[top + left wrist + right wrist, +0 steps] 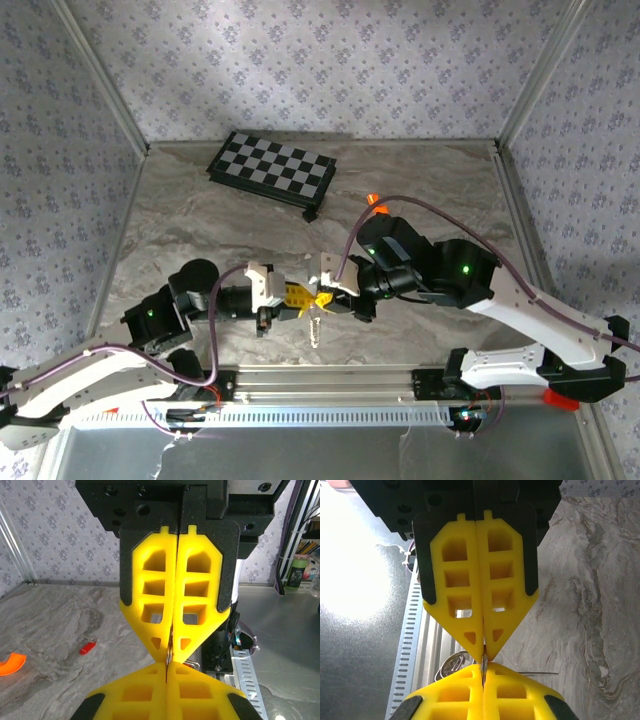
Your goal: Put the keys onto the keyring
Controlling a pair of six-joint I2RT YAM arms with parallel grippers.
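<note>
- The left gripper [299, 297] reaches in from the left, high over the marble table [180, 220]. Its yellow fingers [135, 695] are pressed flat together with no gap. In the right wrist view the left gripper [484, 652] points down, tip to tip with the other one.
- The chequered board [272, 170] lies at the back of the table, left of centre and well apart from both arms.
- The keyring [316, 325] is at the spot where the two tips meet. In the top view it is a pale silvery strand trailing toward the near edge of the table. In the right wrist view its metal loops [451, 663] show just left of the tips, over the slotted rail [410, 630].
- The right gripper [322, 297] comes in from the right, and its fingers [520, 695] are also closed tight. A thin sliver of the keyring's metal sits in the seam at its tip [170, 652]. I cannot tell whether the left tips also pinch that metal or only touch it.
- An orange piece [375, 204] lies on the table behind the right gripper.
- One red key [88, 647] lies flat on the marble in the left wrist view. It is near the orange piece [10, 663], to its right, and apart from both grippers.
</note>
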